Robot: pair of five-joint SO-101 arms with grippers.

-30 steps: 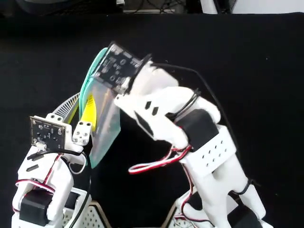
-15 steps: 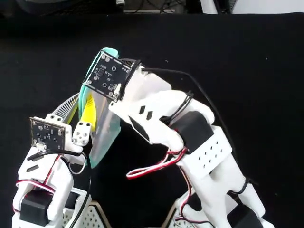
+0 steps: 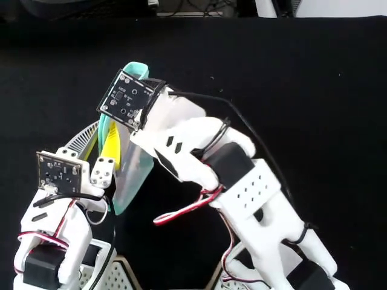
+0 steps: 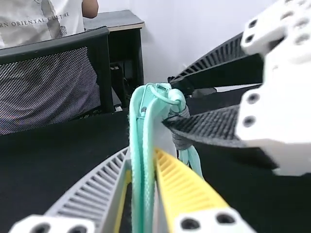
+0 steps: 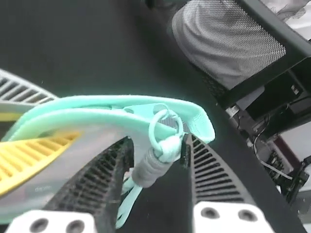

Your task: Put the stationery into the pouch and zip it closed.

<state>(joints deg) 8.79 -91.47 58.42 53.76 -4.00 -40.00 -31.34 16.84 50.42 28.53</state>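
Pouch [image 3: 134,172] — held on edge — contents unclear.

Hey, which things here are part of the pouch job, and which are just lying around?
Part of the job: pouch, zipper pull, left claw gripping the pouch, right claw on the zipper pull.
Just around: mesh chair, desk behind it.
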